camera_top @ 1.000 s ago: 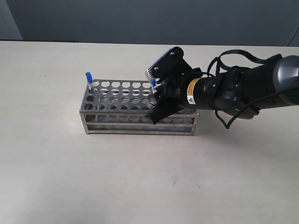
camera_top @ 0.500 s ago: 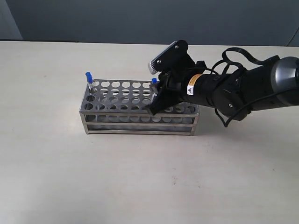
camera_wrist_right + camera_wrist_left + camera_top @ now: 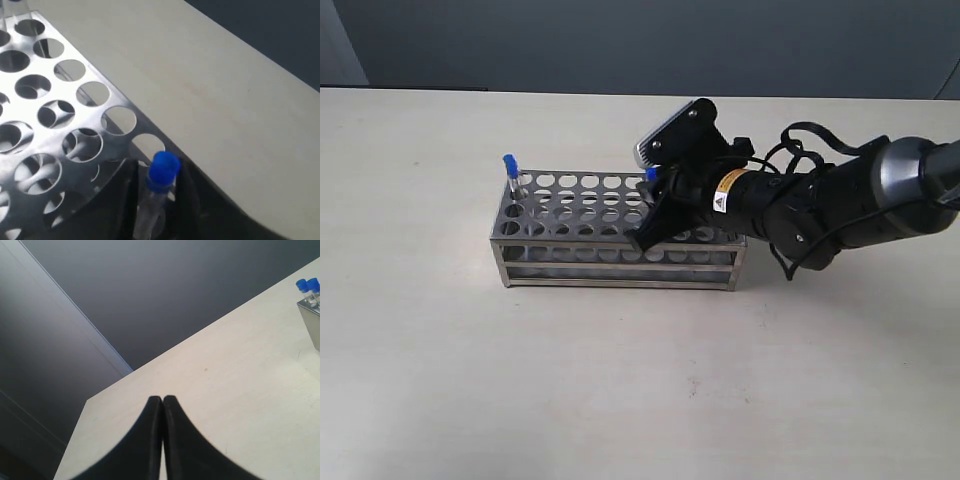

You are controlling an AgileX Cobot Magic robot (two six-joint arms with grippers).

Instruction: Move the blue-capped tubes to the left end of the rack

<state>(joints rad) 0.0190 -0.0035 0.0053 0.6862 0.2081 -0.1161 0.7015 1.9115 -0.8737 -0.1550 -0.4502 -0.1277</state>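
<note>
The steel rack (image 3: pixel 582 210) stands mid-table. Two blue-capped tubes stand at its left end; the left wrist view shows two blue caps (image 3: pixel 307 285) there above the rack's corner (image 3: pixel 313 322). My right gripper (image 3: pixel 654 202) reaches over the rack's right half. It is closing on another blue-capped tube (image 3: pixel 651 175), whose cap (image 3: pixel 163 169) sticks up between the black fingers (image 3: pixel 187 196) and leans slightly. My left gripper (image 3: pixel 162 400) is shut and empty, over bare table away from the rack. No other tubes show.
Several empty holes of the rack's top plate (image 3: pixel 55 112) lie beside the tube in the right gripper. The beige table (image 3: pixel 620 380) ends at a dark wall (image 3: pixel 620 40) behind. The right arm's cables (image 3: pixel 820 135) loop above its wrist.
The right gripper has turned a little and shifted over the rack; the tube's blue cap between its fingers now sits slightly higher. The tubes at the left end have not moved.
</note>
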